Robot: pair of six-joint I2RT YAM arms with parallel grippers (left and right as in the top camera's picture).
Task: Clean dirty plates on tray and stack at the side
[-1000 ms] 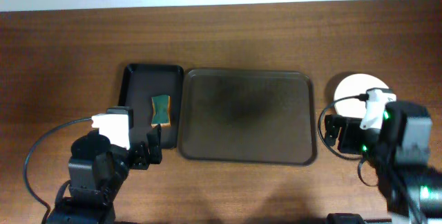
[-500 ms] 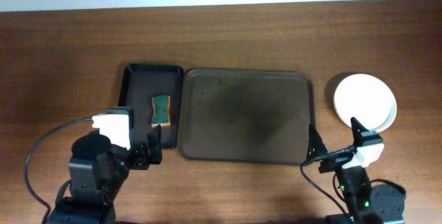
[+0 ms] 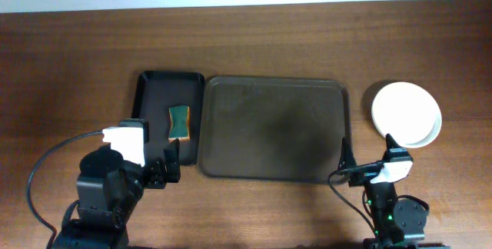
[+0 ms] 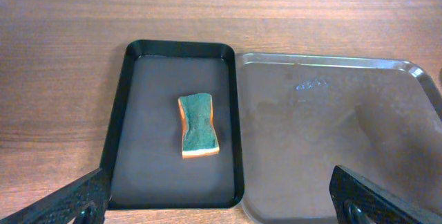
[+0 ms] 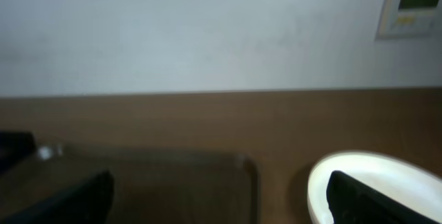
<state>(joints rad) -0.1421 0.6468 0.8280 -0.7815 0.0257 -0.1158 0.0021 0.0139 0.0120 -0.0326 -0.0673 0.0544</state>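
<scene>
**Both arms drawn back, fingers spread, plates stacked off the tray**

Overhead: the left fingers (image 3: 165, 164) stand spread wide and hold nothing. They hang over the desk (image 3: 77, 64) just off the near right corner of the black tray (image 3: 154, 111). The left arm (image 3: 104, 191) is folded low at the near edge and points away and to the right. The right fingers (image 3: 343, 155) are spread as wide and are also empty, with one tip over the near right corner of the tray (image 3: 277, 81) and the other close to the plates (image 3: 407, 114). The right arm (image 3: 392, 214) is tucked at the near edge. The plates sit in a white stack on the desk just right of the tray (how many lie in it cannot be told). The tray's dark-brown floor is in full view from rim to rim. The black tray, touching the tray's left side, holds one sponge (image 3: 179, 121).

Left wrist: only the tips of the left fingers (image 4: 76, 200) show, one in each lower corner, well apart and touching nothing. Between them lie the black tray (image 4: 145, 155), with the green-and-orange sponge (image 4: 199, 125) near its middle, and the tray (image 4: 324, 134) beside it.

Right wrist: this view is blurred. The right fingers (image 5: 62, 200) show as two dark wedges far apart, gripping nothing. The tray (image 5: 152, 175) lies low on the left and the plates (image 5: 359, 175) glow white on the right, partly behind one finger. Beyond the desk is a pale wall (image 5: 207, 30).
</scene>
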